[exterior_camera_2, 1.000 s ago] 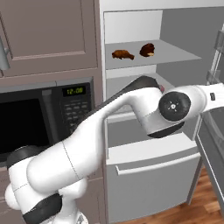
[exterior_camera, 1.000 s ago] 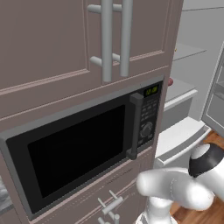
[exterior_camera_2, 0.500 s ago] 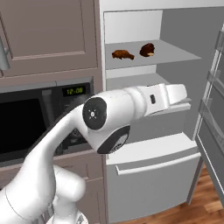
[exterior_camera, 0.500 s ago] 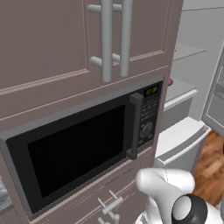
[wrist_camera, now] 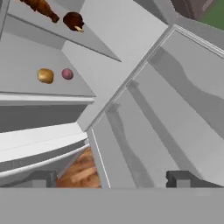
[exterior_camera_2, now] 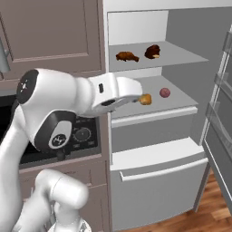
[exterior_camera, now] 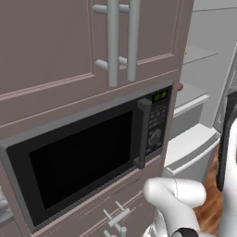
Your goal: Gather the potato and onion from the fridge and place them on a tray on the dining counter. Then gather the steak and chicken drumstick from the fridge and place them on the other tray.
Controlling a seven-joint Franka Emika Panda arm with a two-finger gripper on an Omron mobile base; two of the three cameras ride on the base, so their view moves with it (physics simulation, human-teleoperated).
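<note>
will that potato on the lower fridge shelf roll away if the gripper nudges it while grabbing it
Probably, somewhat. The potato looks rounded and sits loose on a smooth flat shelf, so a sideways nudge could roll it, perhaps toward the onion lying apart beside it. It looks solid, so it should stay stiff in a grip, though its curved sides may slip between narrow fingers.

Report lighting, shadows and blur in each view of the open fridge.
Right base view: even, flat light, steak and drumstick sharp, faint shadows under the shelves. Hand view: tilted, see-through grey shelves across the fridge door, no glare. Left base view: dark, dull microwave glass, edges slightly soft.
</note>
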